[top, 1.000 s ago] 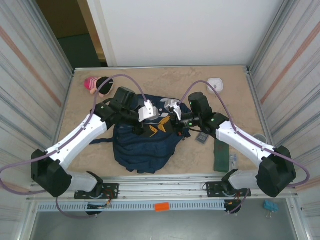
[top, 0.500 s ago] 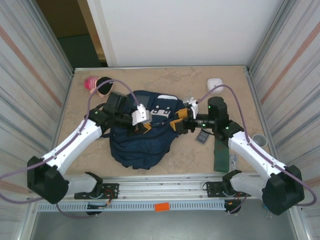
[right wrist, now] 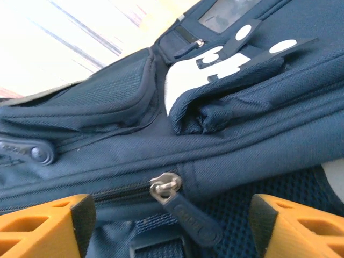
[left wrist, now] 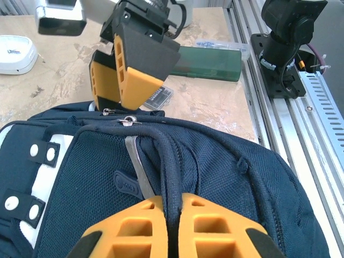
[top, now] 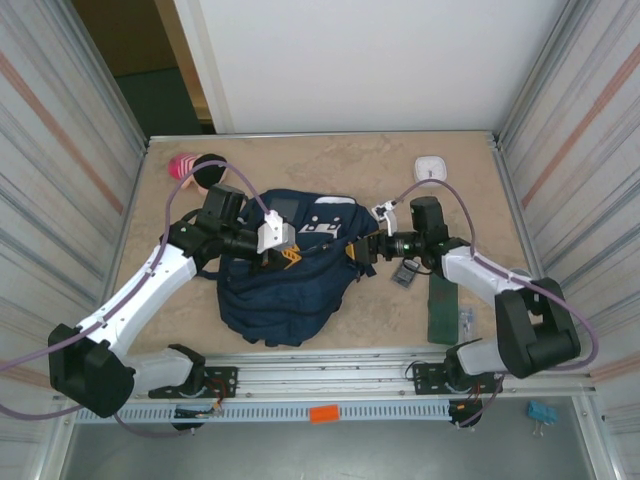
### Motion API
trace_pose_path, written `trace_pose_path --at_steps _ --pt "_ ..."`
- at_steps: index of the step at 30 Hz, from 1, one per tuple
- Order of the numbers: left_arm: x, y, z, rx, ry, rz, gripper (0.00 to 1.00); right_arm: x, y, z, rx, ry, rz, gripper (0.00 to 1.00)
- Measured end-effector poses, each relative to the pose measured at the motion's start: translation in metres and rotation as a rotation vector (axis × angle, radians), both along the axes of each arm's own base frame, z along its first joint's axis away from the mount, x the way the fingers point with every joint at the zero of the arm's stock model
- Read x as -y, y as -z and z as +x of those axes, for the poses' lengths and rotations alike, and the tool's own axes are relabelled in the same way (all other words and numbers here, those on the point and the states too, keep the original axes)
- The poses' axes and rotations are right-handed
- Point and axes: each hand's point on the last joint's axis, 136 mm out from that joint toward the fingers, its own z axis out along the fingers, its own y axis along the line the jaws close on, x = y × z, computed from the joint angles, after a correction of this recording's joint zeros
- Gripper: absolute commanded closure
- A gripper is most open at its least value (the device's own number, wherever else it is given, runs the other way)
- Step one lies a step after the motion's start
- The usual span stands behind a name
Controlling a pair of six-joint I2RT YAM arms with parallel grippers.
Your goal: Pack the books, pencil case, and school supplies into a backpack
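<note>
Seen from above, the navy backpack [top: 285, 300] lies in the middle of the tabletop [top: 330, 165], between the two arms. The left jaws sit over its upper part, near the white patch [top: 320, 228], and the right jaws are at its right edge. They are too small here to tell how they stand. Just right of the bag lies a dark grey calculator [top: 404, 273]. Nearer the front rail is a dark green book [top: 440, 310], with a tiny clear item [top: 466, 320] beside its right side. A white square device [top: 430, 167] sits near the far edge. A pink and black thing [top: 195, 168] lies in the far left corner.

In the left wrist view, the left jaws are together, their orange fingers [left wrist: 209, 226] clamped on a folded edge of the backpack's fabric. The edge runs along the side of the mesh panel of the backpack [left wrist: 231, 177]. Beyond the bag's top seam hang the right jaws, their fingers [left wrist: 137, 80] pointing down close to the fabric. I cannot tell whether they touch it. Behind them lies the calculator [left wrist: 161, 97], partly hidden. The green book [left wrist: 209, 55] is by the rail, and the white device [left wrist: 13, 54] is at the far left.

In the right wrist view, the right jaws stand wide apart, one finger [right wrist: 43, 226] in each lower corner, holding nothing. Between them lies a zip pull [right wrist: 180, 207] on the backpack [right wrist: 269, 134].
</note>
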Motion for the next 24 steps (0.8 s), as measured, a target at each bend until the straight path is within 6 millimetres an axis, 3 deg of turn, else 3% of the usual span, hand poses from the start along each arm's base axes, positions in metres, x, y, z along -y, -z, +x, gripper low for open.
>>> trace_pose_path --at_steps 2,11,21,24 --pt "0.0 0.0 0.0 -0.001 0.001 -0.002 1.0 -0.004 0.001 0.005 -0.008 -0.014 0.01 0.27" --pt "0.0 0.0 0.0 -0.004 -0.004 0.002 1.0 -0.01 0.002 0.006 -0.044 -0.06 0.03 0.71" --pt "-0.001 -0.003 0.013 0.017 -0.066 0.006 1.0 -0.009 -0.016 -0.007 0.0 -0.077 0.042 0.98" --pt "-0.002 -0.005 0.017 0.023 -0.097 0.007 1.0 -0.009 -0.016 -0.007 -0.005 -0.076 0.04 1.0"
